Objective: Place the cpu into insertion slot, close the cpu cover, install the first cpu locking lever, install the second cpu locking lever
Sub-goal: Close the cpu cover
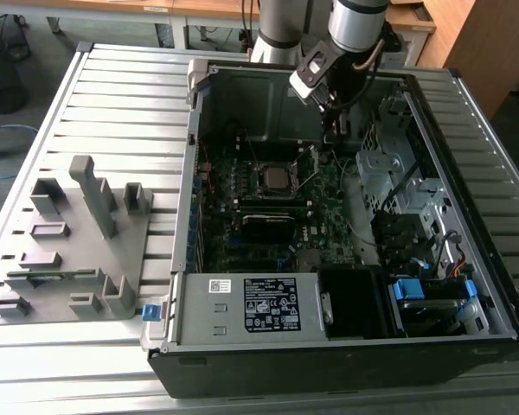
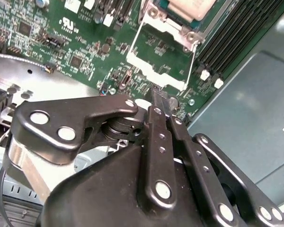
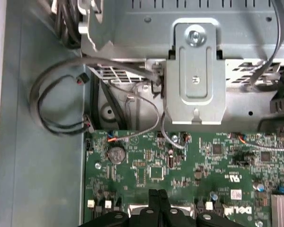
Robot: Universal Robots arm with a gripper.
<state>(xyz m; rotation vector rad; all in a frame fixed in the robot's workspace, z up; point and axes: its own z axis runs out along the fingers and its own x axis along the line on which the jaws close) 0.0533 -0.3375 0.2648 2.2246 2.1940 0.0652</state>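
So the cpu (image 1: 276, 179), a dull silver-grey square, sits flat in the insertion slot (image 1: 259, 180), that black square socket. The cpu cover (image 2: 170, 81), a thin silvery frame with a big square opening, is flipped open off one socket edge.

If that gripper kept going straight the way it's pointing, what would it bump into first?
Most likely the motherboard, right at the free edge of the open cpu cover. The gripper points at that spot. Depth is unclear, so it might meet the cover's edge first.
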